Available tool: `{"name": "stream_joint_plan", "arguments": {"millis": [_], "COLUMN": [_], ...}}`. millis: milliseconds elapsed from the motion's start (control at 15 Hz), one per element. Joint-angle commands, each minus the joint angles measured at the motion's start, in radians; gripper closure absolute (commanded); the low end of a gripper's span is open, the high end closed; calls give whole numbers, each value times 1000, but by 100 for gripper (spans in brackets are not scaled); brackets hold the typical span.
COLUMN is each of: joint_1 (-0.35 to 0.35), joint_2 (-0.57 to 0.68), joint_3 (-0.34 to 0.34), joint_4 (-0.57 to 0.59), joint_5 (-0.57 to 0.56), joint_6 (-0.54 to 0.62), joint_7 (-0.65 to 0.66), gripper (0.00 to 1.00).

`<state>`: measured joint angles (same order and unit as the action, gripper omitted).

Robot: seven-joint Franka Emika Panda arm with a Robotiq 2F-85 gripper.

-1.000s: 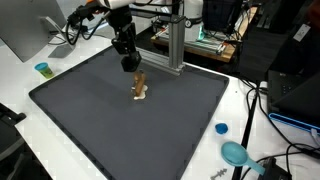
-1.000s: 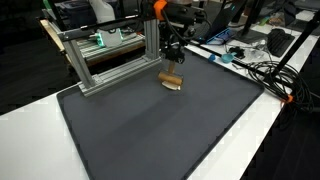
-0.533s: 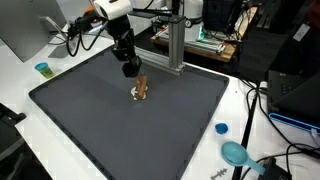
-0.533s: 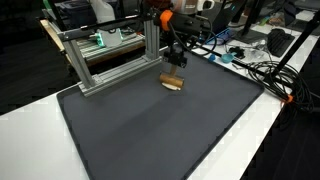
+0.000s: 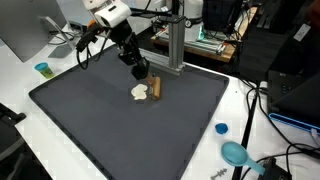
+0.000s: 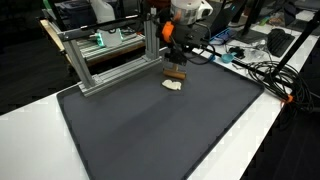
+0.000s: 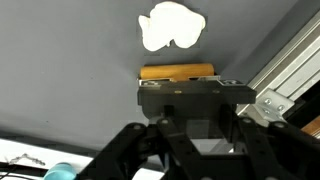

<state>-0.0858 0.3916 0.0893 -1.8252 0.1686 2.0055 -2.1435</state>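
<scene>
Status: gripper [image 5: 142,72] has its jaws closed on the brown bar [image 5: 154,89]. In the wrist view the bar sits crosswise right at the fingertips. I judge the grasp as done. The bar is not carried off. It hangs low over the far part of the grey mat [image 5: 120,135], near the aluminium frame [image 6: 110,58]. I cannot tell whether its lower end rests on the mat.

The white piece [image 5: 139,92] is ungripped. It lies flat on the mat just left of the bar in an exterior view. The wrist view shows a narrow strip of mat between the two.

Materials:
- Bar: short, straight, tan-brown and matte. It looks like wood, rigid, with roughly parallel edges.
- White piece: thin, flat and lobed like a small cloud. Its surface is pale and plain. I cannot tell whether it is foam, plastic or painted wood.
- Mat: dark, even, fine-grained, non-glossy.
- Frame: slotted metal extrusion, bright and hard-edged.
</scene>
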Motion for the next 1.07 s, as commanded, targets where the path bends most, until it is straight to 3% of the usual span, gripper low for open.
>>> {"name": "stream_joint_plan", "arguments": {"millis": [0,200,400,733,1000], "joint_1": [-23,-19,-4,37,57], "joint_2": [-93,-226,-271,-236,-191], "joint_3": [3,-16,-34,-46,-42], "joint_4": [-74,-174,-175,-163,-159], "joint_5": [23,-6,-5,-122,-235], "joint_6": [10,74,90,194,185], "joint_7": [-61,-80,-71,64,156], "gripper": [78,78,78,78,78]}}
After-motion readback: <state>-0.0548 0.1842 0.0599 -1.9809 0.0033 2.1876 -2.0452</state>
